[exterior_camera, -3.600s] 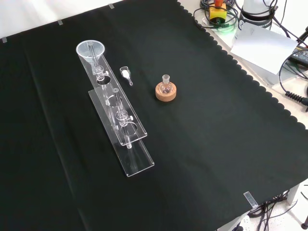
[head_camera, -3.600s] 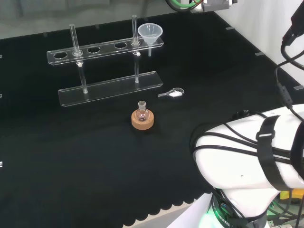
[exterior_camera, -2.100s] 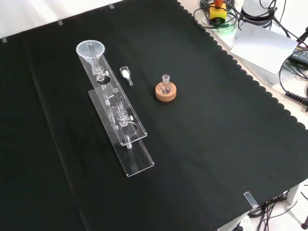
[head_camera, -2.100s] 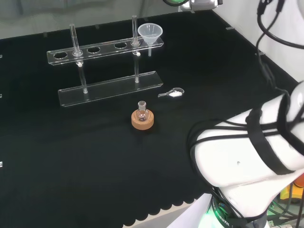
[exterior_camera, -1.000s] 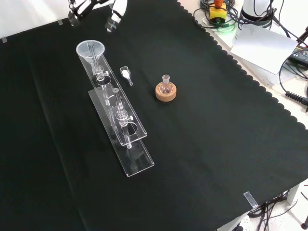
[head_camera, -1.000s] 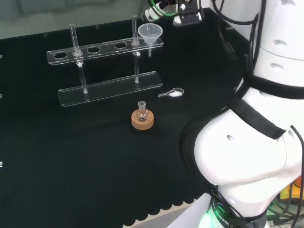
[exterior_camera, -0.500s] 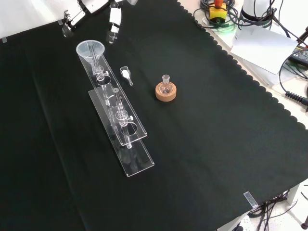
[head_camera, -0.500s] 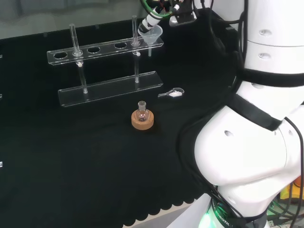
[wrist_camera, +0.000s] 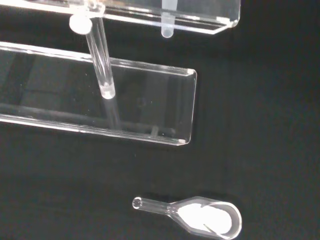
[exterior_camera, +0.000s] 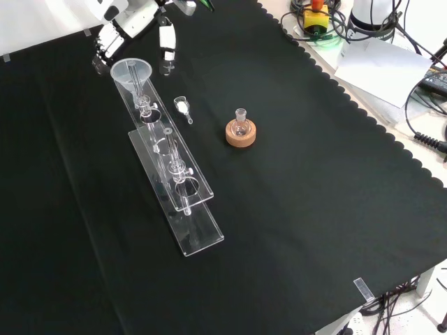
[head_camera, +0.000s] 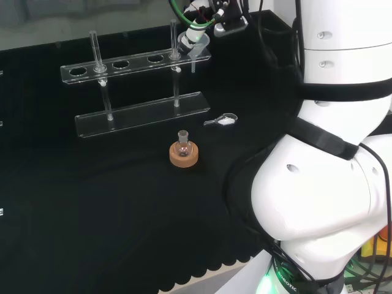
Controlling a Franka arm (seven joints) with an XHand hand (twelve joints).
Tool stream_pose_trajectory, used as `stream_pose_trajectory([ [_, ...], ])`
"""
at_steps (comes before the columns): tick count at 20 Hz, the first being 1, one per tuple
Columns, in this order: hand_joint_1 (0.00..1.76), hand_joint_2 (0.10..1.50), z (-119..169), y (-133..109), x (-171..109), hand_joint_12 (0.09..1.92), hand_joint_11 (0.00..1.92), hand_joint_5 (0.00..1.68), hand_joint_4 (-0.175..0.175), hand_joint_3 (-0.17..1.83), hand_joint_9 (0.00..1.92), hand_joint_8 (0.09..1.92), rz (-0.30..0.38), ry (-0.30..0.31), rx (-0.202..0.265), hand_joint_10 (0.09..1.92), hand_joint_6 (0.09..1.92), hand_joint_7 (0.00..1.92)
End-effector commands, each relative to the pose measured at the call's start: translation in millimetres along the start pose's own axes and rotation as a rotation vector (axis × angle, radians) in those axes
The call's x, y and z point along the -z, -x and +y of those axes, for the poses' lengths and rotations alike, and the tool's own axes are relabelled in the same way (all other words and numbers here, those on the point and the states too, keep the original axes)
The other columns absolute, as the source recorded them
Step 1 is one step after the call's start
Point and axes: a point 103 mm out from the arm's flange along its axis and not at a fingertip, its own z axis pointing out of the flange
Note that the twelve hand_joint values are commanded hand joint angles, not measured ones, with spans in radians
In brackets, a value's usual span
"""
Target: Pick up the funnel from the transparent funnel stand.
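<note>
My arm's white links (head_camera: 324, 184) take up the right of the head view, reaching over the black cloth (exterior_camera: 314, 209) toward the far end of the bench; the clear stand (exterior_camera: 171, 174) runs lengthwise in the front view, two tiers on thin posts, holes along the upper shelf so stems can hang through; the funnel (exterior_camera: 131, 72) sits in the end hole at the top of that view, cone up, stem down through the shelf, not yet lifted; my hand (exterior_camera: 133, 21) is just above and around it, fingers (exterior_camera: 166, 43) spread wide on either side of the cone, holding nothing; I judge this as the approach before closing; a small flask (exterior_camera: 241, 124) rests upright in a cork ring (exterior_camera: 241, 136), apart from the stand; a little glass scoop (wrist_camera: 200, 217) with white powder lies on the cloth beside the stand's base.
</note>
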Motion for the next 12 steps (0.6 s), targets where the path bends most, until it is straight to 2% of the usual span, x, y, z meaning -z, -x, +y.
stream_pose_trajectory([
  [1,0.64,0.74,3.1,-0.5,-3.8,1.53,0.2,0.02,-0.003,0.2,0.06,0.34,-0.037,0.004,-0.007,0.88,0.09,0.0],
  [12,0.7,0.73,10.9,-2.5,-8.2,1.52,0.22,0.04,-0.003,0.24,0.11,0.43,-0.075,0.004,-0.017,0.86,0.09,0.0],
])
